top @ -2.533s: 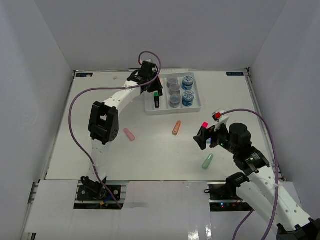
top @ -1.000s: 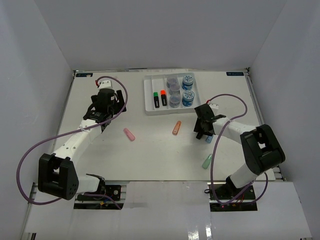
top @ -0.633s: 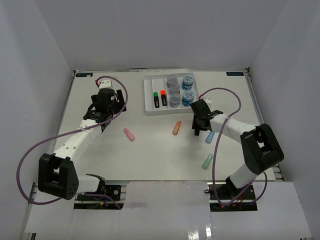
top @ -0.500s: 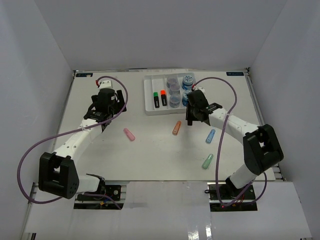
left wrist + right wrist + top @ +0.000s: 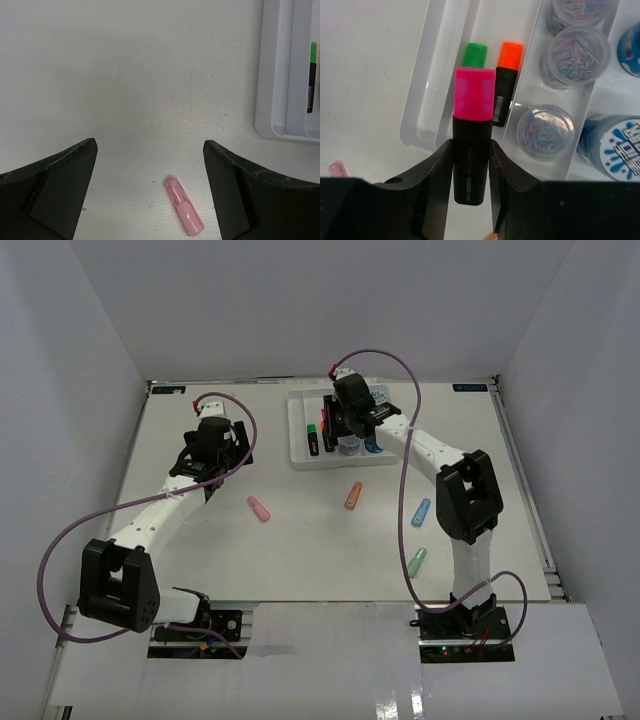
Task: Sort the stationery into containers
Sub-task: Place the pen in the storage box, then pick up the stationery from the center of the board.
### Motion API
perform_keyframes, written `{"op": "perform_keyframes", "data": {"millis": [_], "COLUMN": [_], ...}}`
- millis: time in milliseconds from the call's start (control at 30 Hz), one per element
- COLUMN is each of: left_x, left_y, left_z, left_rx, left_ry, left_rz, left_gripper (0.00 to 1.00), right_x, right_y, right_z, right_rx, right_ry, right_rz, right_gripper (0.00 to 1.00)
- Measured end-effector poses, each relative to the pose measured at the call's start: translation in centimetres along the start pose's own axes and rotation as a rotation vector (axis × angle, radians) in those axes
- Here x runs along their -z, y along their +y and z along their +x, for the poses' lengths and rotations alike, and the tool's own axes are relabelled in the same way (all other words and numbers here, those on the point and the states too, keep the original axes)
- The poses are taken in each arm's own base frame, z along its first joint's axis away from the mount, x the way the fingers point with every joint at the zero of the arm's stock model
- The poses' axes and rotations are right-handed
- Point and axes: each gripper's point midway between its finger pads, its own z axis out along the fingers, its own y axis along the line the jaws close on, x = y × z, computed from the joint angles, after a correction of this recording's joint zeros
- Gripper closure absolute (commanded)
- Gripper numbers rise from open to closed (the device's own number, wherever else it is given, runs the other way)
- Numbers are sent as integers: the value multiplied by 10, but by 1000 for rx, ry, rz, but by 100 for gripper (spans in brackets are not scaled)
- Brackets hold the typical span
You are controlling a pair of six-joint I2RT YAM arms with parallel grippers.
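**Pink-capped marker point(image 5: 472, 135) over tray point(image 5: 427, 107), lined up**

I see left gripper point(image 5: 150, 165) wide open, empty, well off the tray. Right gripper point(image 5: 471, 150) is clamped on the pink-capped marker, long axis along the compartments, green marker point(image 5: 475, 55) just ahead.

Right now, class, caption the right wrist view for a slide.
Right gripper holds a pink-capped highlighter above the white tray.

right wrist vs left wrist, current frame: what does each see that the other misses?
Right wrist only: right gripper, jaws shut on the pink-capped highlighter; orange-capped highlighter, clip jars, blue-labelled jar.
Left wrist only: left gripper, jaws open and empty; the whole pastel pink highlighter lying on the table.
Both: white tray, green-capped highlighter.
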Motion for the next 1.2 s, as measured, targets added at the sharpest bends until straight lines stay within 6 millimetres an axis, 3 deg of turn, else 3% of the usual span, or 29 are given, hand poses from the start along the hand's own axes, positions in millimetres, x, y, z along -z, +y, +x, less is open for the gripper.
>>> {"op": "perform_keyframes", "data": {"millis": [133,200,333,367,433,633,767,800,833,933,1067,1200], "left_x": [-1,-1,-1,-1,-1,11,30,35,40,51,51,46], "left_y": [0,0,0,0,0,4,7,8,8,8,7,-3], "left_z": [2,2,3,3,5,20,31,34,37,58,103,132], "left_rx": [-2,-2,5,12,25,88,175,201,232,309,356,353], "left_ry": [6,6,10,12,20,96,146,154,160,207,330,431], "left_rz": [-2,-2,-4,-3,-4,-28,-34,-32,-30,-19,-46,-70], "left_gripper": [2,2,2,2,2,2,2,2,2,2,2,2], "right_x": [-32,-43,-57,-59,-61,-53,-10,6,23,80,154,196], "right_y": [3,4,4,4,4,7,1,0,-2,-7,-19,-33], "right_z": [21,28,32,33,32,19,15,11,8,-1,-1,20], "right_rx": [7,7,4,4,-3,2,17,22,25,30,36,46], "right_ry": [58,76,84,85,84,50,20,0,-29,-116,-249,-325], "right_rz": [-6,-8,-8,-7,-7,-12,-4,-3,-6,-12,-12,0], "right_gripper": [61,52,43,34,25,21,20,18,9,1,10,10]}}
